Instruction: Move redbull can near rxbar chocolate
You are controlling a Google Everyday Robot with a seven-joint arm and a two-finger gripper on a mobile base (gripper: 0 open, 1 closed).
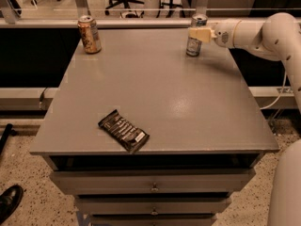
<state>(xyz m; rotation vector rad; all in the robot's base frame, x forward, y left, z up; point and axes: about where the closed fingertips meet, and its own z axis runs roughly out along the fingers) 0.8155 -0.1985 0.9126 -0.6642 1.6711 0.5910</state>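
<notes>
Here, in the single camera view, we see the gripper [200,33] at the far right corner of the grey table [188,107], reaching in from the right on its white arm [263,32]. It sits against the upper half of the redbull can [194,47]. The can stands upright directly at the gripper, its silver top just above the tool and its lower body showing below. We cannot tell whether the gripper has closed on the can or merely rests against it.

The relation that matters runs diagonally. From the gripper, the rxbar chocolate [123,131] lies well apart, to the left and toward the near edge of the table, almost the full depth of the top away. The bar lies flat. Its long axis is slanted, from a far-left end to a near-right end that carries the small white patch. That patch end is the one pointing roughly back toward the gripper's side.

We judge that the coming move calls for a lift and a long carry leftward and toward the front, ending just beside the bar without knocking it.

Far to the gripper's left, at the same depth, stands an orange-gold can [89,34], well off that diagonal path.
</notes>
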